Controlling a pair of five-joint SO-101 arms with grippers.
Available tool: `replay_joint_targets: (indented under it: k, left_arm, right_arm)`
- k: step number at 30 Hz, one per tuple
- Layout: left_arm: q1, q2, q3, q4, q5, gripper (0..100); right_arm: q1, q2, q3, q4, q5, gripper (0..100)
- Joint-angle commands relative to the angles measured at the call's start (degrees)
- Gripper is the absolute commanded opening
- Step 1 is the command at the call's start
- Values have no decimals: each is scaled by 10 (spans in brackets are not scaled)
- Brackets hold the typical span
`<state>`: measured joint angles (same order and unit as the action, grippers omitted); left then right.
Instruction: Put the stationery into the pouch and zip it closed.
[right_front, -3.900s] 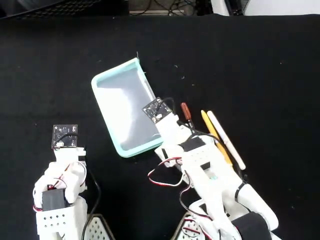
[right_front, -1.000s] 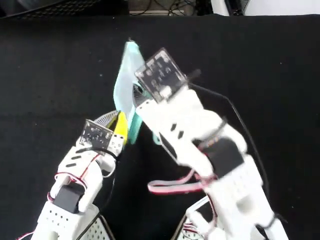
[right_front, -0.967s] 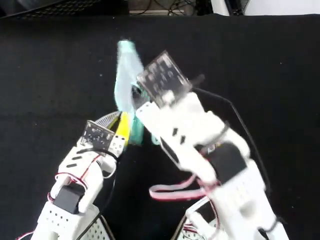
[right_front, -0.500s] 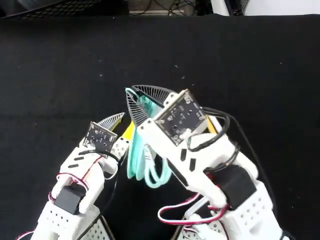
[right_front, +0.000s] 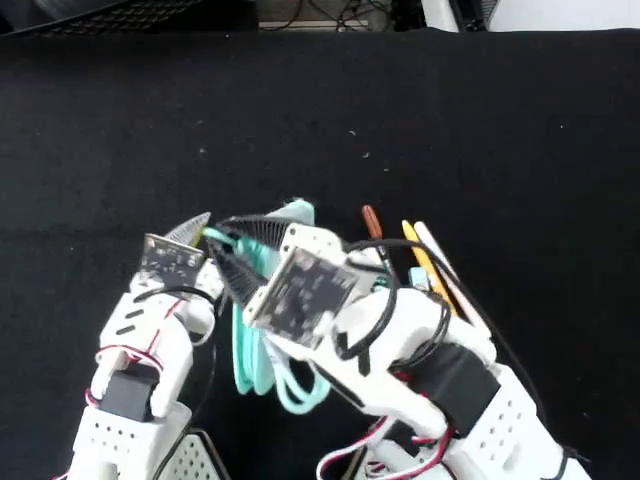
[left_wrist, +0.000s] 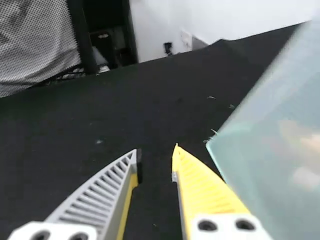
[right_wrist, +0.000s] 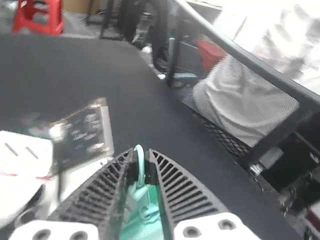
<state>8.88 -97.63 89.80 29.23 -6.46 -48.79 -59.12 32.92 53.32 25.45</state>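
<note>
- One pouch (right_front: 247, 352) was pinched in the right gripper (right_wrist: 140, 151), raised between the arms;
- left gripper (left_wrist: 155, 150) was slightly spread, empty, just beside the pouch;
- three pens lay on the table (right_front: 500, 130): brown pen (right_front: 370, 218), yellow pen (right_front: 413, 240), white pen (right_front: 432, 250).

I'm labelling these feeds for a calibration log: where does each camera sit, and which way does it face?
High view: fixed above the black table, looking down on both arms, the pouch and pens.
Left wrist view: on the left arm, facing out past its open left tool across the table.
Right wrist view: on the right arm, facing along the right tool, shut on the pouch.
Shared: both wrist views show the pouch.
</note>
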Motion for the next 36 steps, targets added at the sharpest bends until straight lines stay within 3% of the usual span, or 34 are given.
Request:
replay_joint_targets:
  k: [1, 6, 11, 19, 30, 36]
  left_arm:
    - [-55, -5, 0, -47, 4, 130]
    - [-7, -5, 29, -55, 0, 130]
    - [49, -3, 38, -55, 0, 130]
    - [57, -4, 38, -55, 0, 130]
    - [58, -5, 37, -55, 3, 130]
    - [58, -5, 37, -55, 3, 130]
  right_arm:
    - [-8, 8, 7, 26, 29, 14]
    - [69, 13, 12, -40, 19, 13]
    - [182, 32, 70, -168, -83, 14]
    - [212, 127, 80, -310, -82, 13]
    - [87, 298, -190, -78, -78, 13]
    - [84, 298, -251, 18, -78, 13]
